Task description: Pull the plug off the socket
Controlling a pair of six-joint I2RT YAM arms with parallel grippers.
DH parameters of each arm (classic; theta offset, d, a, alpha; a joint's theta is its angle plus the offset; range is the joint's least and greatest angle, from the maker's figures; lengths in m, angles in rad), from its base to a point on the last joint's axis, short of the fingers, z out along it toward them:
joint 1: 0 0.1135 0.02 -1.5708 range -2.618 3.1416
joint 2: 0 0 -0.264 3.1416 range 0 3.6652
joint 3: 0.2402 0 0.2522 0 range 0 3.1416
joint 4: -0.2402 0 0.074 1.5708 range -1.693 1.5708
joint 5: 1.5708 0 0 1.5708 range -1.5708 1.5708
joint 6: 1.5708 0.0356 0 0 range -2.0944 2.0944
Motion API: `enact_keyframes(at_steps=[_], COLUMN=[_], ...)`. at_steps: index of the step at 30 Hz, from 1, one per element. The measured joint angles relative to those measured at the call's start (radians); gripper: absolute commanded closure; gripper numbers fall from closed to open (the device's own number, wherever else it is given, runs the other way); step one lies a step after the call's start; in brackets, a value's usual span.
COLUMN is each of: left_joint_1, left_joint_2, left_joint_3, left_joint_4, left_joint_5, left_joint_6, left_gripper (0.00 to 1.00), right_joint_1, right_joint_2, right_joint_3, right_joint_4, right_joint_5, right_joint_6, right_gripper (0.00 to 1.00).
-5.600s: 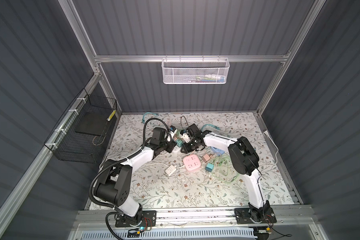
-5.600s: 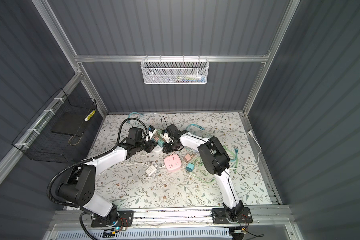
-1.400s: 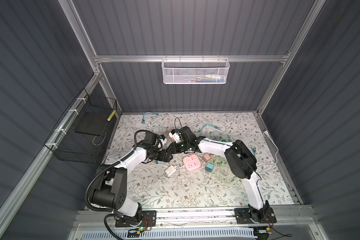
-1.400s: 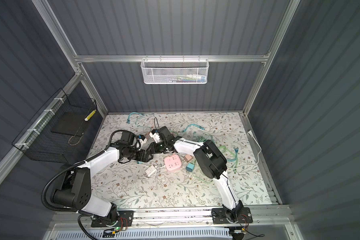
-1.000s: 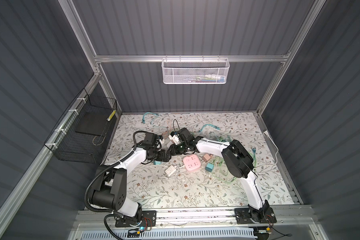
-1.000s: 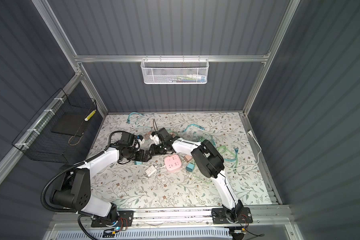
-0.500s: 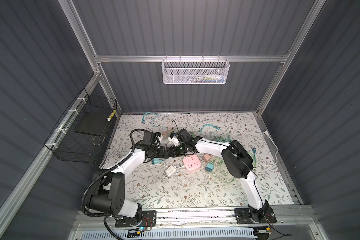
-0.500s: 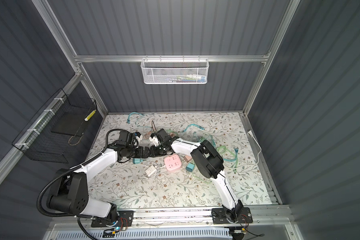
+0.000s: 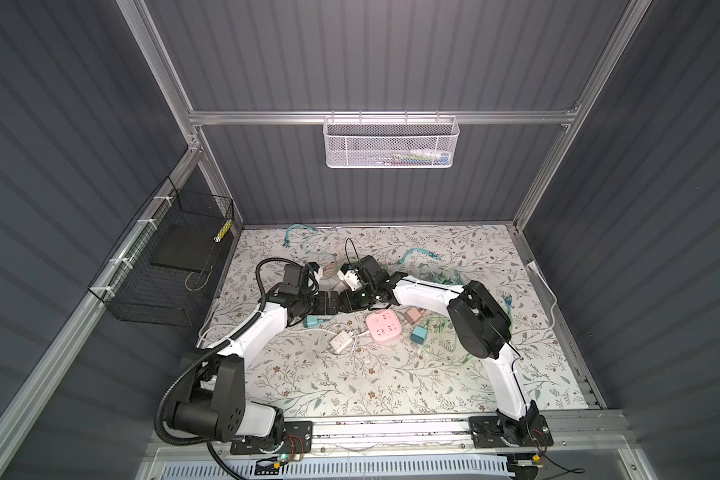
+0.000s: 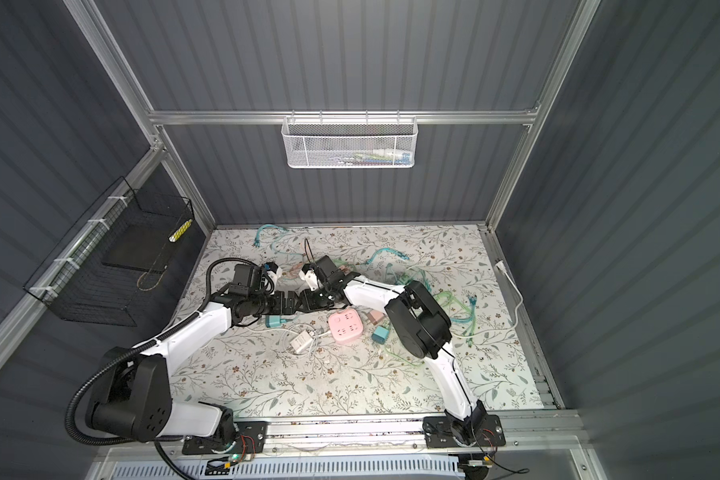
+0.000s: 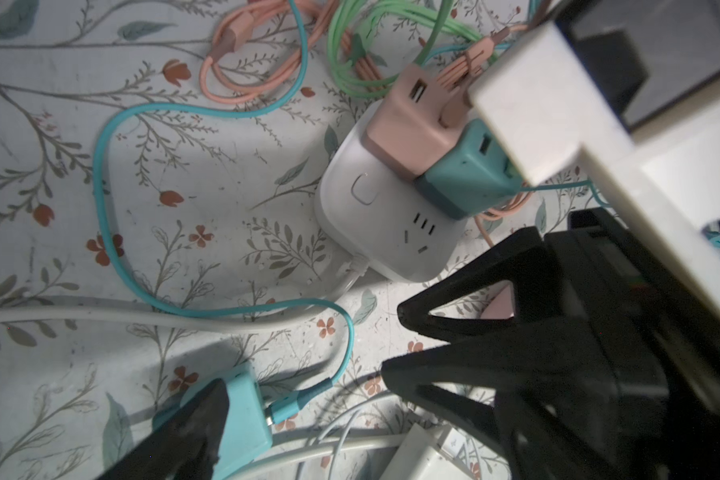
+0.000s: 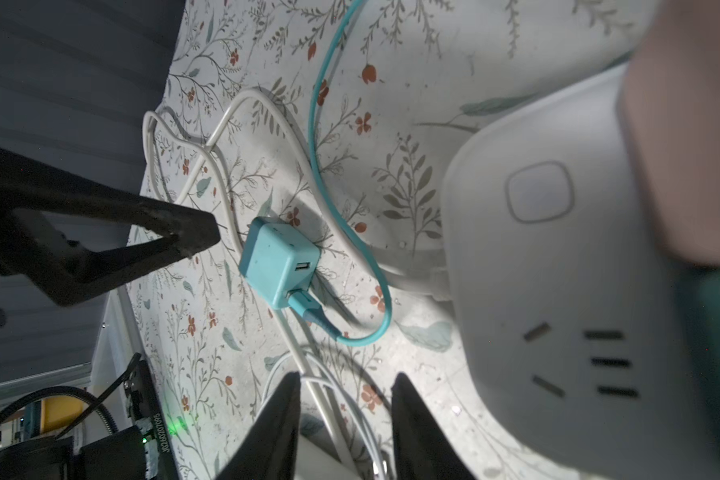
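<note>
A white socket cube (image 11: 375, 216) (image 12: 558, 291) rests on the flowered mat with a pink plug (image 11: 408, 129) and a dark teal plug (image 11: 466, 174) stuck in it. My arms hide it in both top views. A light teal plug (image 11: 246, 411) (image 12: 275, 262) (image 9: 311, 321) (image 10: 273, 321) lies loose on the mat, a teal cable in its port. My left gripper (image 9: 332, 303) (image 10: 288, 308) (image 11: 296, 399) hangs open over that plug, one finger beside it. Tip to tip with it, my right gripper (image 9: 348, 302) (image 10: 307, 307) (image 12: 344, 415) is open, with white cords running under the gap.
A pink socket cube (image 9: 384, 327), a white adapter (image 9: 341, 343), a pink adapter (image 9: 413, 316) and a teal adapter (image 9: 420, 334) lie near the middle. Green cables (image 9: 441, 332) tangle under the right arm. A black wire basket (image 9: 163, 270) hangs on the left wall.
My left gripper has moved left and nearer, and my right gripper has moved left too. The light teal plug has been pulled off the white socket and set down to the left and nearer, on the mat.
</note>
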Motion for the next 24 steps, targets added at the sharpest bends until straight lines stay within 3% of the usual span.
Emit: enact_keyframes(at_steps=[5,13,24], left_joint_1=[-0.012,-0.030,-0.008], left_joint_2=[-0.026,-0.018,0.043], left_joint_3=[0.002,0.009,0.026], left_joint_4=[0.051,0.119,0.168], left_joint_5=[0.027,0.091,0.013], left_joint_6=[0.010,0.027,0.026], left_gripper=[0.00,0.00,0.00], right_joint_1=[-0.010,-0.053,-0.093], right_joint_2=[-0.093,-0.213,-0.308], right_joint_3=[-0.039,-0.153,-0.229], right_joint_4=[0.011,0.031,-0.033], right_joint_5=[0.039,0.097,0.227], right_joint_6=[-0.014,-0.047,-0.185], right_gripper=[0.50,0.49,0.47])
